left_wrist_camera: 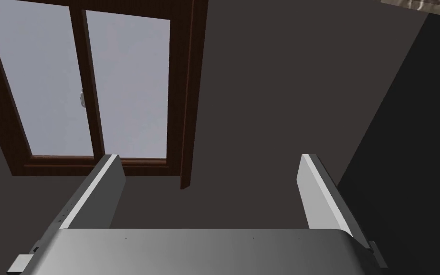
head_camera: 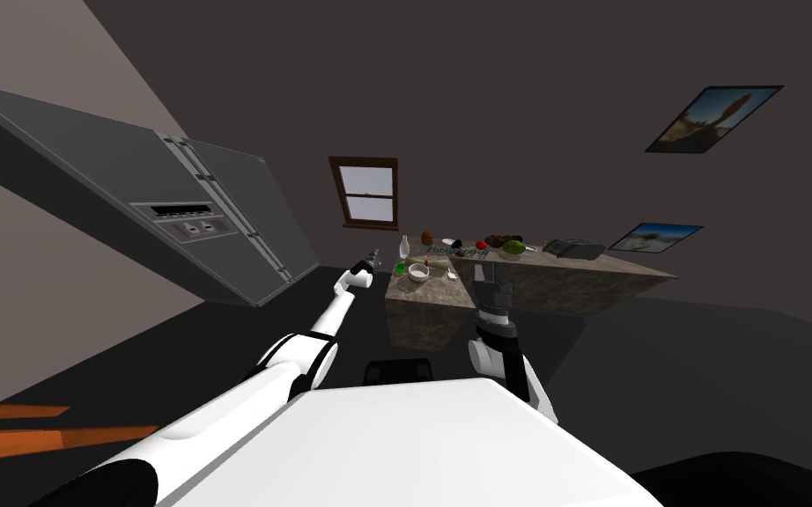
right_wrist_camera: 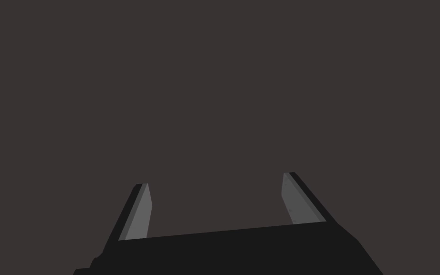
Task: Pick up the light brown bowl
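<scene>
The light brown bowl (head_camera: 418, 271), white inside, sits near the left front corner of a stone-patterned counter (head_camera: 431, 308) ahead of me. My left gripper (head_camera: 374, 260) is stretched out just left of the counter's corner, a short way from the bowl; in the left wrist view the left gripper (left_wrist_camera: 210, 160) is open and holds nothing. My right gripper (head_camera: 483, 271) is raised over the floor, short of the counter, right of the bowl. In the right wrist view the right gripper (right_wrist_camera: 215, 180) is open before a flat dark surface.
A white bottle (head_camera: 404, 247), a small green item (head_camera: 400, 268), a round green object (head_camera: 512, 247), a red item (head_camera: 481, 244) and a grey appliance (head_camera: 574, 249) share the counter. A large grey fridge (head_camera: 175, 220) stands to the left. Dark floor lies between.
</scene>
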Tool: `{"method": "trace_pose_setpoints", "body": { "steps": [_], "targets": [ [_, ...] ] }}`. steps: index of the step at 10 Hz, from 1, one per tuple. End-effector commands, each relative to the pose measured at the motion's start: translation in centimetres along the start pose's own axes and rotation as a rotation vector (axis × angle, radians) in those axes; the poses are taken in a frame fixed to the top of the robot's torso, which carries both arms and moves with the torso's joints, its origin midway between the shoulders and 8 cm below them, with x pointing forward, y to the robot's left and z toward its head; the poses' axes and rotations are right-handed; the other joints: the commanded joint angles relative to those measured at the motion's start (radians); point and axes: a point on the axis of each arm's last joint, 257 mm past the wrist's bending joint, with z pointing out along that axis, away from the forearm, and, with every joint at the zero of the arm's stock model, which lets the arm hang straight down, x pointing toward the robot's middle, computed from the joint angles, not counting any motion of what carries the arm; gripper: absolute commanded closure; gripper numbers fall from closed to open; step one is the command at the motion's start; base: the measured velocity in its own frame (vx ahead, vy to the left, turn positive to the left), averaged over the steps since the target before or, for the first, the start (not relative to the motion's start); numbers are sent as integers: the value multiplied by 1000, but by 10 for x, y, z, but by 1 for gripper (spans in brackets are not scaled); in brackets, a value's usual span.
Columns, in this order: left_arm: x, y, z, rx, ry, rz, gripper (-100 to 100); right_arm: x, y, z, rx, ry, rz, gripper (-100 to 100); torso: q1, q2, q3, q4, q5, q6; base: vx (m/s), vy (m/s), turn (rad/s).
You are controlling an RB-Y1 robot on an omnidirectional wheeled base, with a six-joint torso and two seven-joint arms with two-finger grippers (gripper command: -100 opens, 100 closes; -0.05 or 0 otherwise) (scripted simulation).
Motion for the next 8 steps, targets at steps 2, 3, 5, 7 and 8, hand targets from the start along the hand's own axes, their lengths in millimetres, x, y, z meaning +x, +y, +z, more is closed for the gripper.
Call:
{"method": "trace_pose_setpoints", "body": {
  "steps": [2, 3, 5, 7, 8],
  "targets": [
    [1, 8, 11, -78, -14, 1, -100, 0, 0, 0, 0, 0, 0, 0, 0, 0, 0, 0, 0, 0, -7, -10, 1],
    [1, 8, 16, -106, -20, -1, -100, 0, 0, 0, 0, 0, 0, 0, -1, 0, 0, 0, 0, 0, -12, -18, -9],
    [1, 12, 23, -165, -33, 1, -100, 0, 0, 0, 0, 0, 0, 0, -1, 0, 0, 0, 0, 0, -10, -26, -11],
    [-1, 22, 25, -214, -44, 4, -100, 0, 0, 0, 0, 0, 0, 0, -2, 0, 0, 0, 0, 0, -4, -20, -4],
    [0, 19, 28, -249, -52, 6, -100, 0, 0, 0, 0, 0, 0, 0, -1, 0, 0, 0, 0, 0, -11, -32, -25]
  ]
}}
